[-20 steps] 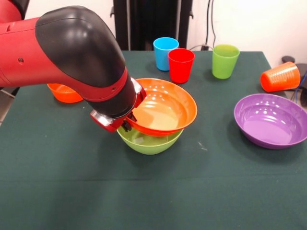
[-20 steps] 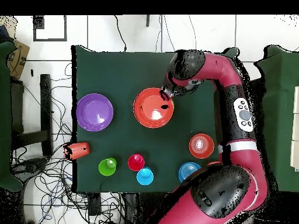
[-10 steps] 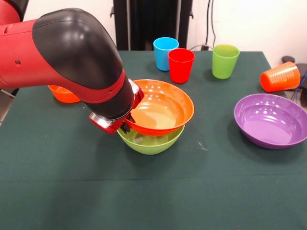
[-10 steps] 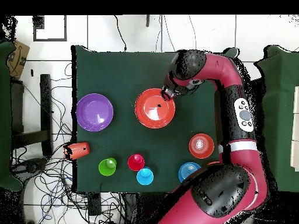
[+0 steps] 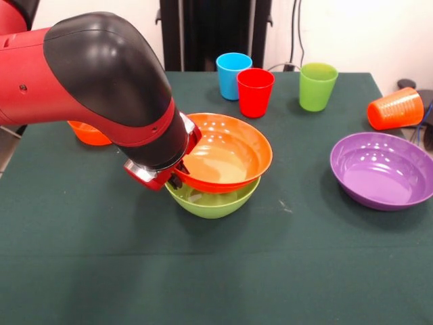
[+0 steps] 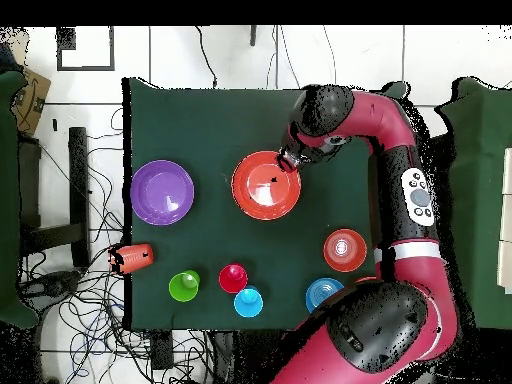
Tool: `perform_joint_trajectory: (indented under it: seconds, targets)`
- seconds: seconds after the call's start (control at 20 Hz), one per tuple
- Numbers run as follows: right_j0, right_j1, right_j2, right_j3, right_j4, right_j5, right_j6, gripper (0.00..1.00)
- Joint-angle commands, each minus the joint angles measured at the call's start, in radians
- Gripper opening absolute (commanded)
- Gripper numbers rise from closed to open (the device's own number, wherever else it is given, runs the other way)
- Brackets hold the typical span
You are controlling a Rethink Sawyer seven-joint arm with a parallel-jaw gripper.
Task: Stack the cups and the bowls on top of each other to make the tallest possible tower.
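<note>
Bulk of the red and black arm (image 5: 101, 81) fills the left of the front view, its black elbow hiding most of a small glossy orange plastic bowl (image 5: 88, 133) behind it. Just right of that, the gripper (image 5: 177, 177) is clamped onto the near-left rim of the large glossy orange-red plastic bowl (image 5: 226, 152), which is held tilted just above the large lime green plastic bowl (image 5: 211, 196) on the dark green tablecloth (image 5: 216, 271); the two bowls are not nested yet, the green one standing near the table's middle. Behind them stand the light blue tapered plastic tumbler (image 5: 233, 74) and the red tumbler (image 5: 255, 91), just beside each other, then the lime green tumbler (image 5: 317, 85) a little apart. Further right, the large purple plastic bowl (image 5: 382, 169) rests upright near the table's edge, and the orange tumbler (image 5: 395, 108) lies on its side behind it. From overhead, a small blue bowl (image 6: 323, 294) sits near the small orange one, both close to the robot's base.
</note>
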Motion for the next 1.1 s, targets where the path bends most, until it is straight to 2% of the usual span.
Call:
perform_joint_trajectory:
  seconds: [0.05,0.2,0.25,0.85,1.1]
  targets:
    - [0.004,-0.010,-0.039,-0.040,-0.065,0.082,-0.327,0.00]
    - [0.004,-0.010,-0.040,-0.039,-0.065,0.084,-0.329,0.00]
    - [0.003,-0.011,-0.040,-0.037,-0.066,0.083,-0.330,1.00]
    - [0.003,-0.013,-0.036,-0.028,-0.063,0.065,-0.327,1.00]
    - [0.008,-0.055,-0.045,-0.005,-0.057,0.109,-0.305,1.00]
